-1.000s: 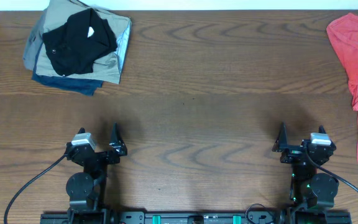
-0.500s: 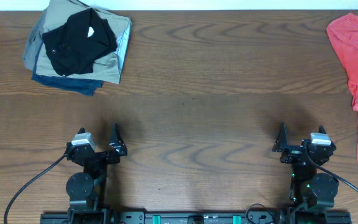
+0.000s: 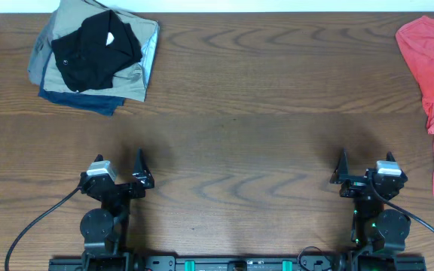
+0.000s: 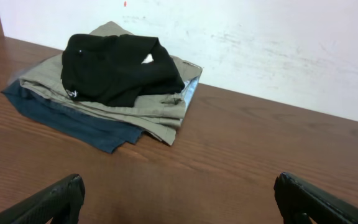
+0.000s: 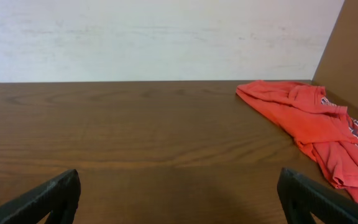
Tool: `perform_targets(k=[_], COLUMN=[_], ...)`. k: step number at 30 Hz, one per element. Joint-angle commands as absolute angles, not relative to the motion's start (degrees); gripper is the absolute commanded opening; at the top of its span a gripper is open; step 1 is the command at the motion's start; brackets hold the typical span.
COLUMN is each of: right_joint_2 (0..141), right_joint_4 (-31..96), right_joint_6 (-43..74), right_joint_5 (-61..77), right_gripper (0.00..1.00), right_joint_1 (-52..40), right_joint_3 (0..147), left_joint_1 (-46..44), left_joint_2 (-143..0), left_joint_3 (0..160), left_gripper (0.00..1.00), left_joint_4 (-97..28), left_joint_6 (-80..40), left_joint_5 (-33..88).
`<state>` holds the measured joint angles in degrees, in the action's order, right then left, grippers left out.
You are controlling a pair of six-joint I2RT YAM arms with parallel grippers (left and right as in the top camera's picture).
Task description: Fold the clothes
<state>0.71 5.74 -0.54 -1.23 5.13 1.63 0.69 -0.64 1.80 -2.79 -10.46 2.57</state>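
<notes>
Your left tool (image 3: 120, 158) and right tool (image 3: 365, 156) stand spread above the wood-grained tabletop (image 3: 239, 90); the rumpled, soft red-orange T-shirt (image 3: 428, 68) lies along its far right edge.

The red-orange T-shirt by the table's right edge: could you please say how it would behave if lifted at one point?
The red-orange T-shirt lies crumpled in soft folds, so it is probably floppy and would drape. It looks thin, so likely light. Pushed, it would probably bunch.

red-orange t-shirt (image 5: 309, 118), black garment (image 4: 117, 68).
</notes>
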Motion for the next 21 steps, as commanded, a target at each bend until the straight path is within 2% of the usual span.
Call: perform_targets(k=[1, 18, 20, 21], right_joint_2=[0.6, 0.6, 0.6, 0.6], right_joint_4=[5.7, 5.6, 4.1, 2.8], right_joint_6=[-1.1, -1.0, 2.9, 8.5], right_joint_5=[-1.1, -1.0, 0.7, 4.8], right_gripper=[0.99, 0.99, 0.99, 0.99], right_joint_1=[5.6, 5.6, 5.6, 5.6], right_joint_3=[1.0, 1.0, 1.0, 1.0], left_joint_1=[0.9, 0.9, 0.9, 0.9], left_joint_2=[-0.7, -0.7, -0.7, -0.7], left_joint_3=[0.2, 0.2, 0.2, 0.2], left_gripper=[0.98, 0.98, 0.98, 0.98], left_joint_4=[-3.9, -3.9, -3.9, -3.9], left_joint_6=[-9.9, -9.9, -9.9, -9.9], left_joint_5=[1.7, 1.7, 1.7, 1.7])
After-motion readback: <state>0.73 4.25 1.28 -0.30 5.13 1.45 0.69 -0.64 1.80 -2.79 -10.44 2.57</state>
